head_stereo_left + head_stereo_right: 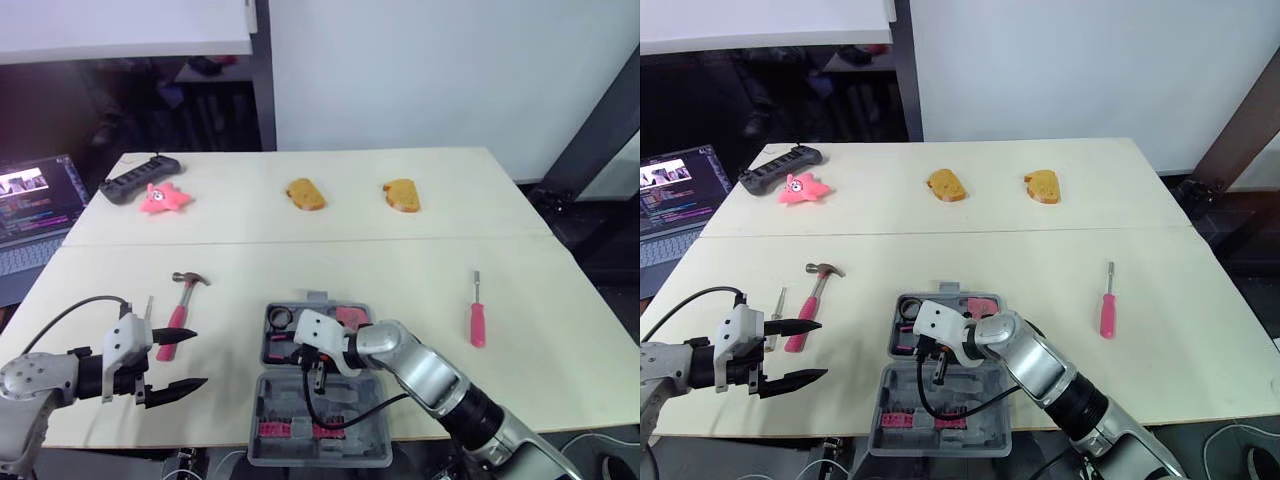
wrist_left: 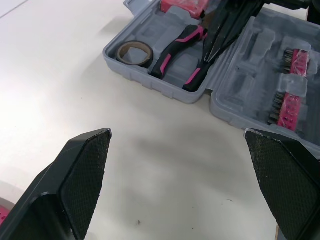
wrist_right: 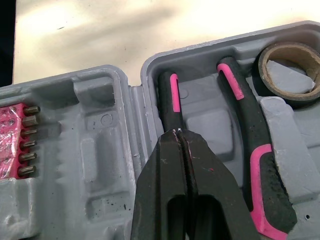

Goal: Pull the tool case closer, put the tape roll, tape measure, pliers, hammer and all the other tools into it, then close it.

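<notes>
Lowest in the frame, the case (image 1: pixel 320 458) lies open at bottom centre. The right gripper (image 3: pixel 177 134) hangs over it, fingers clenched on nothing, tips just above one handle of the pliers (image 2: pixel 172 47), which lie in the tray beside the tape roll (image 2: pixel 145 59). At lower left my left gripper (image 1: pixel 198 358) is spread wide and empty.

The hammer (image 1: pixel 180 312) is what I judge comes next. Its handle end sits beside the left gripper's upper finger and its long axis runs up the frame, head farthest, so the left arm is nearer. A thin metal tool (image 1: pixel 776 305) lies just left of it.

The screwdriver (image 1: pixel 478 322) lies at right, well apart from the case, long axis up the frame; the right arm is nearer.

I can read no brand or label; the laptop (image 1: pixel 30 215) screen at the left edge is too small.
</notes>
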